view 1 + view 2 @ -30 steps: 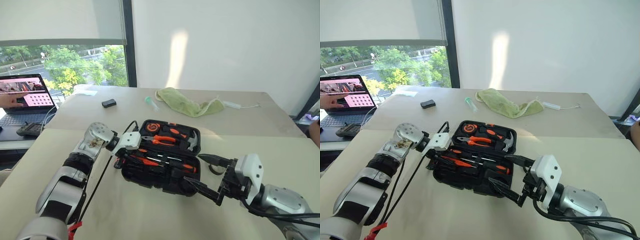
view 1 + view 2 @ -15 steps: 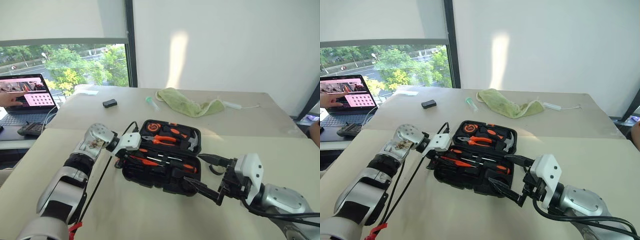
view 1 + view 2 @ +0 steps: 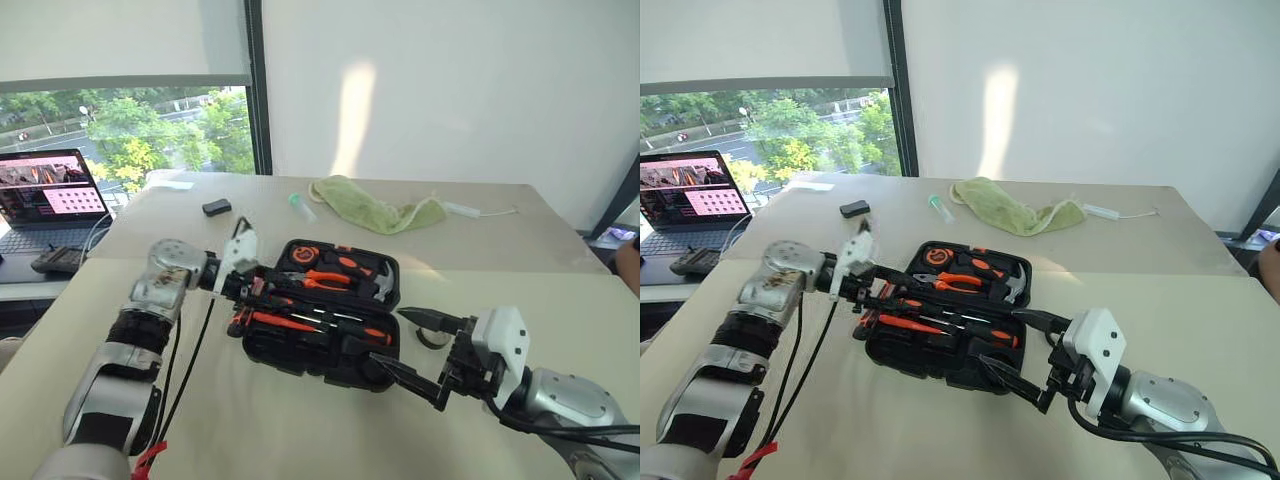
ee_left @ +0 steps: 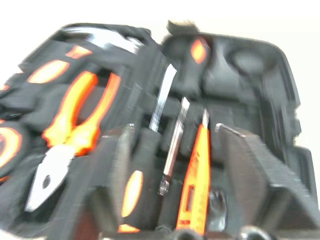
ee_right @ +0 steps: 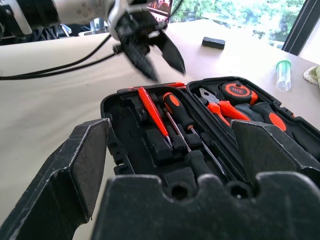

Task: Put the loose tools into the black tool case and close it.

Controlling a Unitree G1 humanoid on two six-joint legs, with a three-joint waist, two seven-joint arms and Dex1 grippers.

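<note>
The left gripper [image 5: 150, 50] hangs just above the near-left edge of the black tool case [image 3: 322, 335], its two black fingers parted with nothing between them. The right gripper [image 3: 405, 348] stands with its jaws spread wide and empty at the case's near right corner, close to the shell but apart from it as far as the head views show. The case lies open on the table [image 3: 300, 420], far half carrying the pliers [image 3: 325, 283], hammer [image 3: 383, 285] and tape measure [image 3: 306, 255]. In the near half two screwdrivers [image 5: 182, 120] and the slim orange tester pen [image 5: 152, 111] lie in their moulded slots; the left wrist view is blurred, so whether the utility knife and tape roll are seated too I cannot tell. Loading is not done: a red-orange tool still lies outside the case at its left end, and the step in hand appears to be handling it with the left gripper. The next move calls for the left gripper to take hold of that loose tool and put it in the case, with closing to come after
</note>
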